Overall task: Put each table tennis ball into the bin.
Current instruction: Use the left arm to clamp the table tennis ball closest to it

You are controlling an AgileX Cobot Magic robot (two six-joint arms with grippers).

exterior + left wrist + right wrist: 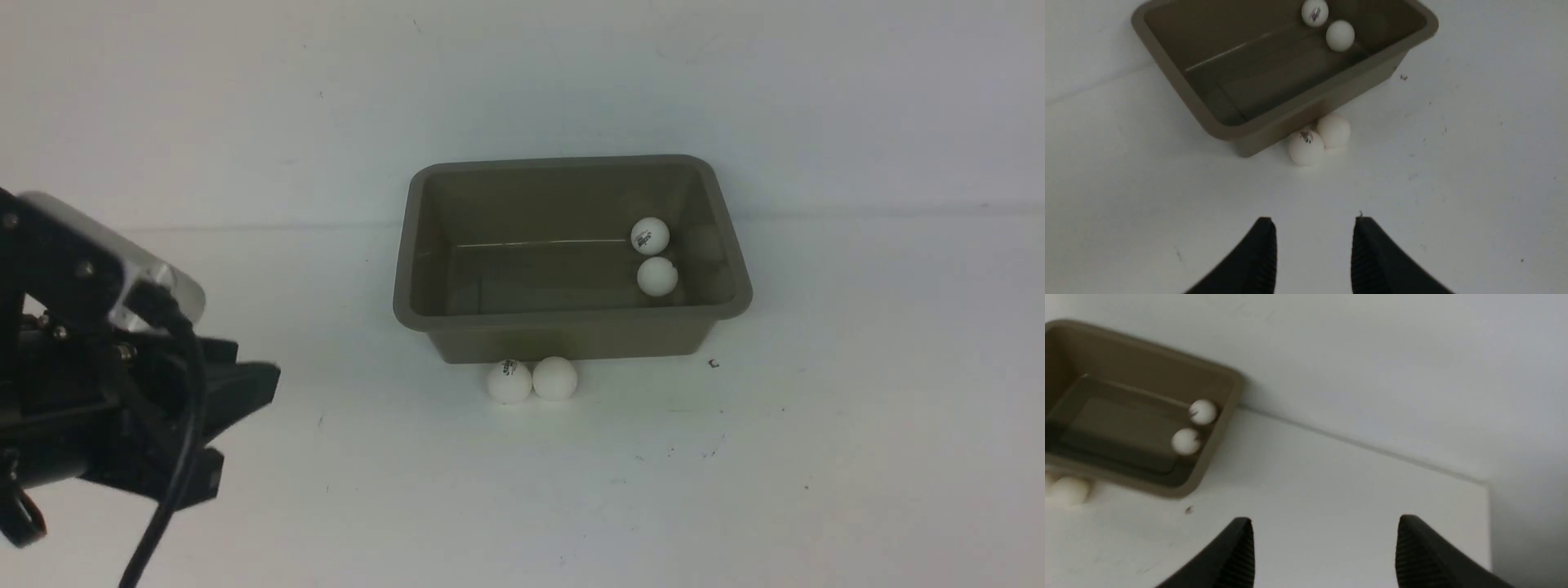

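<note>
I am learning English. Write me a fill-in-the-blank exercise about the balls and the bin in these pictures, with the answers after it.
1. The bin holds ____ balls.
2. Both lie near the bin's ____ end, by the robot's sides.
3. Two more balls rest on the ____, just in front of the bin.
4. All four balls are ____ in colour.
Answers: two; right; table; white.

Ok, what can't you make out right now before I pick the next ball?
- Front view: right gripper out of frame; left gripper a dark blur, jaws indistinct.
- Right wrist view: loose balls smeared, cut by the edge.
- All views: logos too small to read.
- Loose balls touching the bin or not: unclear.
</note>
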